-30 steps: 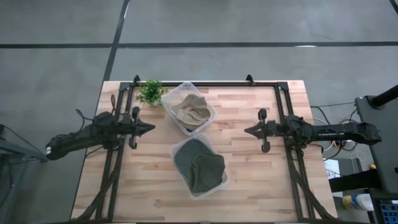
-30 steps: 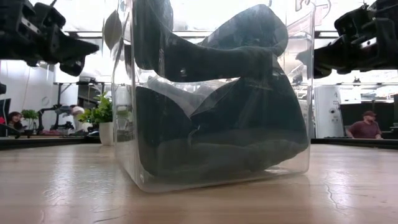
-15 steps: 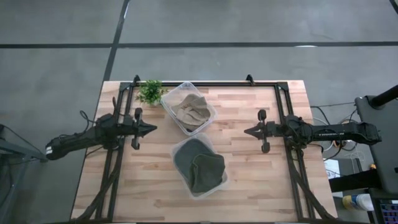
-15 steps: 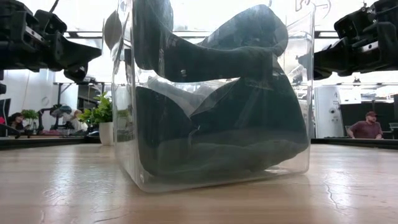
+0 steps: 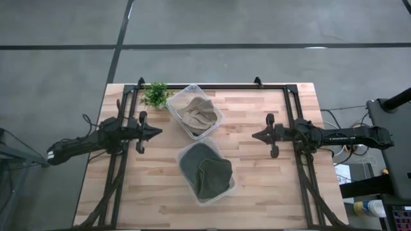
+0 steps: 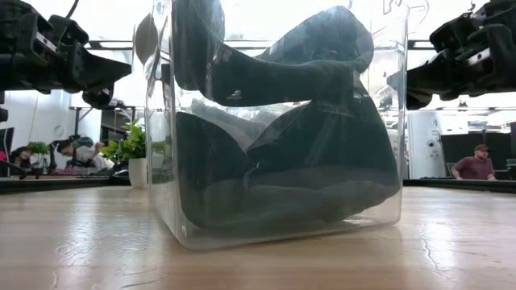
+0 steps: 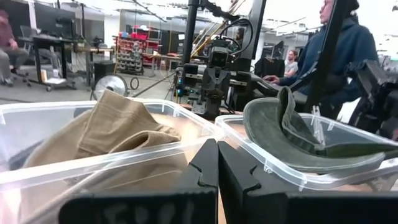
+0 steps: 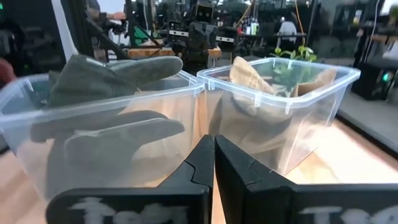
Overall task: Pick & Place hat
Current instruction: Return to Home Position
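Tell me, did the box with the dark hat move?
No. In the high view the bottom bin holding the dark cap keeps the same spot beside the top bin and the plant.

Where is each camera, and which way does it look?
High view: overhead, looking straight down at the table; left hand and right hand show.
Low view: tabletop height, facing the dark-cap bin; both hands show in upper corners.
Left wrist view: on that wrist, looking past shut fingers at both bins.
Right wrist view: likewise, past shut fingers, from the opposite side.
Shared: both wrist views show the tan-cap bin.
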### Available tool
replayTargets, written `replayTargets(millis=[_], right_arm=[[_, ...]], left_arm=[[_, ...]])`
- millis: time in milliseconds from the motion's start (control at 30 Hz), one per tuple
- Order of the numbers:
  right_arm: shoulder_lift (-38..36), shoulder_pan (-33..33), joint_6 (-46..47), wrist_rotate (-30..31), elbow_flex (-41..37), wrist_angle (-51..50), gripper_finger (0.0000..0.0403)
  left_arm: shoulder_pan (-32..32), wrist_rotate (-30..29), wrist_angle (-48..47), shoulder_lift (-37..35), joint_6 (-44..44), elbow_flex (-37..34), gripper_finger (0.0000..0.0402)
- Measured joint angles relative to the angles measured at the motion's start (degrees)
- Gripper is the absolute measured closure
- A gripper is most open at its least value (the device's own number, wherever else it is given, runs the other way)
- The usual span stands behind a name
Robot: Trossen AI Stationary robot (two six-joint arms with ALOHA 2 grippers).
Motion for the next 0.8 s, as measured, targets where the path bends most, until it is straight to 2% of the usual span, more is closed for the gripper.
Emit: replayTargets(millis=[167,800], right_arm=[[-0.02,0.00,4.59,0.00,0.00,0.00,0.0394],[0.00,-0.01,4.19,0.05,0.00,0.02,0.0394]], left_arm=[[0.00,-0.05,-0.02,0.00,-3.52,0.02,0.0401],[0.00,-0.07,-0.07,0.00,-4.13,0.00,0.0401]])
